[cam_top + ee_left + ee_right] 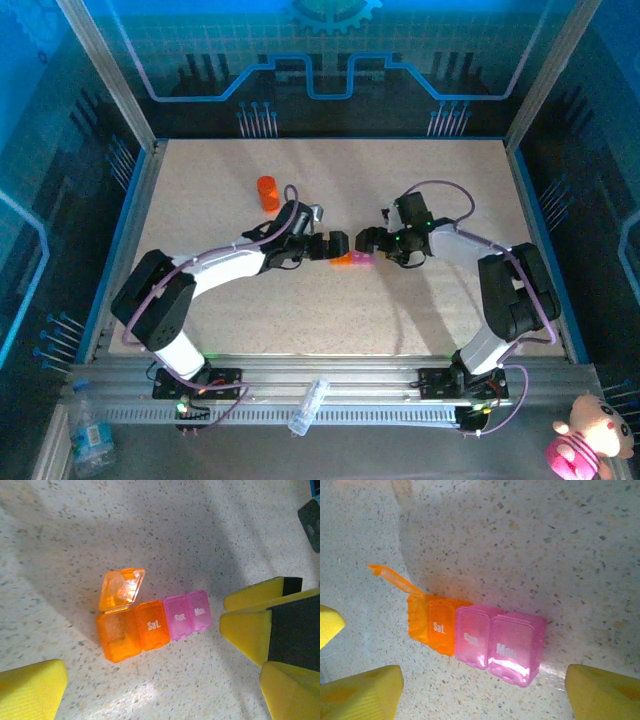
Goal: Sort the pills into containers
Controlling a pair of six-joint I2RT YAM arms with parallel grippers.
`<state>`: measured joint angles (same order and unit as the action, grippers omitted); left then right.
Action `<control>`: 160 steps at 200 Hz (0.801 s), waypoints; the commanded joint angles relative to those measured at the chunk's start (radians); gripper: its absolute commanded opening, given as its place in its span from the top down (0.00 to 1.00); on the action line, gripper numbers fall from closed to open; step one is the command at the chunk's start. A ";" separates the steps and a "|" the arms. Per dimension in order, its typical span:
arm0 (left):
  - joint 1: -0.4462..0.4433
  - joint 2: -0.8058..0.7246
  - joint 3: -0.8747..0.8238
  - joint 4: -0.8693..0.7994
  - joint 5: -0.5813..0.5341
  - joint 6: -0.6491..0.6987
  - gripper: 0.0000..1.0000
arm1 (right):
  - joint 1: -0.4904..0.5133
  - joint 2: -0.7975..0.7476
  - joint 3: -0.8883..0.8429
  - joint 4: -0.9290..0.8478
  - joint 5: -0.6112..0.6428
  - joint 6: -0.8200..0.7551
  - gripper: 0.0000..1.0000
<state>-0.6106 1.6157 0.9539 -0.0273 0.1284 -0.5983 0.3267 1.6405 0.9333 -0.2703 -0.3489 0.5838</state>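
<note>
Left gripper (333,245) and right gripper (368,238): jaws apart, empty, flanking the containers (155,625). Risk: a finger bumping the raised lid (122,587) shuts it or skids the strip.

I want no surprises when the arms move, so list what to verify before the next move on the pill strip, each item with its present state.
1. End orange lid of the containers flipped up: ok.
2. The other three lids open: not ok, Sat, Sun and Mon are shut.
3. The left hand open: ok.
4. The right hand open and off the strip: ok.
5. A pill held in either hand: not ok, both grip nothing.
6. Open compartment free to take a pill: cannot tell, its inside is blurred.
</note>
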 commanded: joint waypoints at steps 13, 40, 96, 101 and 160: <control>0.012 -0.134 -0.030 -0.098 -0.129 0.107 0.01 | 0.020 -0.031 0.036 -0.083 0.080 -0.022 0.05; 0.032 -0.221 -0.053 -0.143 -0.236 0.139 0.01 | 0.034 -0.076 0.067 -0.141 0.212 -0.045 0.00; 0.137 -0.379 -0.116 -0.175 -0.358 0.137 0.01 | 0.146 -0.074 0.284 -0.271 0.439 -0.153 0.00; 0.145 -0.394 -0.126 -0.167 -0.368 0.137 0.01 | 0.146 -0.068 0.306 -0.277 0.417 -0.163 0.00; 0.265 -0.486 -0.188 -0.173 -0.469 0.102 0.01 | 0.156 0.012 0.376 -0.118 0.235 -0.098 0.00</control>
<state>-0.3985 1.1645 0.7883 -0.1814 -0.2901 -0.4911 0.4637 1.5829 1.2499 -0.4145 -0.0452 0.4694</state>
